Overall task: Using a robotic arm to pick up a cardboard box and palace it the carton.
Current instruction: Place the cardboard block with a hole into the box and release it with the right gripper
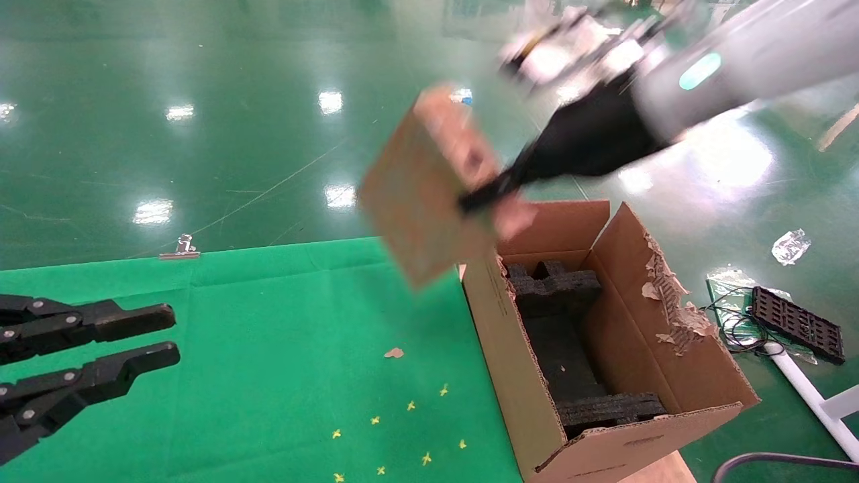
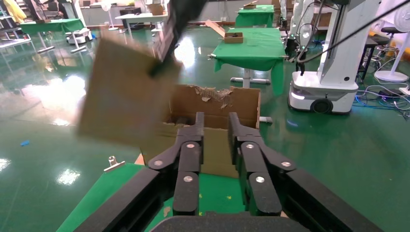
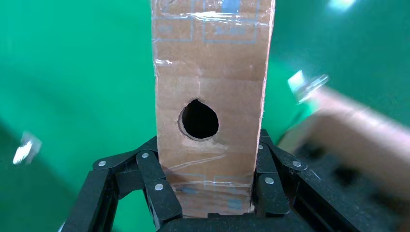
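1. Holding the cardboard box (image 1: 423,194), the right gripper (image 1: 480,199) clamps it between both fingers, in the upper middle of the head view.
2. The cardboard box hangs tilted in the air, above the far-left corner of the carton (image 1: 510,355).
3. The left gripper (image 1: 164,335) rests with fingers apart at the lower left, over the green table (image 1: 282,349).

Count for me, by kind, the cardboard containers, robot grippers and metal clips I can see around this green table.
Cardboard containers: 2, the slim cardboard box held in the air and the large carton.
Grippers: 2, the right gripper clamped on the slim box, the left gripper open over the table.
Metal clips: 2, both on the table's edge.
Total: 6.
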Tool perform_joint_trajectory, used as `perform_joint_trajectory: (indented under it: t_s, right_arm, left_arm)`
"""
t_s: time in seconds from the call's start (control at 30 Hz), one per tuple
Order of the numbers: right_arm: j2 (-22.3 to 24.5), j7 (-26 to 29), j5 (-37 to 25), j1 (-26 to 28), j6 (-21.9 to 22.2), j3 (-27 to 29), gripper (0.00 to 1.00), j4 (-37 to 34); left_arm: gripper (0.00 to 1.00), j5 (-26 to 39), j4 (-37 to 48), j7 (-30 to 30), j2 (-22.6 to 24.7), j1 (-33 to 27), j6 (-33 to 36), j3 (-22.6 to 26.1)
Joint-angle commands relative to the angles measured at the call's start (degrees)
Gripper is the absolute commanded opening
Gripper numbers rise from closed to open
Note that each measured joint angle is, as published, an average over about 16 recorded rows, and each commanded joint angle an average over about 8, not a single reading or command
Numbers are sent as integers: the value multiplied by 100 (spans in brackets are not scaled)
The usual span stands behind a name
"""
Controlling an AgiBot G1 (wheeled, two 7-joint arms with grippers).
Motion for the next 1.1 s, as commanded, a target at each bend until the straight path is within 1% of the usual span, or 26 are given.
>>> perform_joint_trajectory:
  t_s: [0.03, 0.13, 0.27, 0.4, 0.43, 0.53, 0.67, 0.7, 0.93, 1.1]
  right_arm:
    - [220, -279, 56, 227, 65, 170, 0, -156]
    - [422, -439, -177, 534, 72, 202, 0, -470]
    - [666, -504, -576, 832, -2, 122, 0, -807]
    - [875, -467, -937, 933, -186, -47, 0, -1050]
    - [916, -446, -1004, 922, -241, -94, 0, -1099]
    - [1014, -373, -1170, 817, -403, -246, 0, -1232]
    - [1069, -252, -1259, 532, -557, -425, 0, -1417]
    - [1067, -225, -1270, 443, -573, -466, 0, -1471]
    - [864, -83, -1315, -208, -471, -686, 0, -2010]
    - [648, -65, -1372, -546, -323, -785, 0, -2427]
  left_arm:
    - [0, 0, 0, 0, 0, 0, 0, 1]
    - [0, -1, 0, 1, -1, 0, -1, 2]
    - [0, -2, 0, 2, -1, -1, -1, 3]
    - [0, -3, 0, 2, -2, -1, -2, 5]
    - [3, -3, 0, 2, -2, -1, -2, 5]
    - [40, -4, 0, 3, -2, -1, -3, 6]
    - [90, -5, 0, 4, -3, -2, -3, 7]
    - [100, -5, 0, 4, -3, -2, -3, 8]
    - [100, -7, 0, 5, -4, -2, -4, 10]
    - [100, -8, 0, 6, -5, -3, -5, 12]
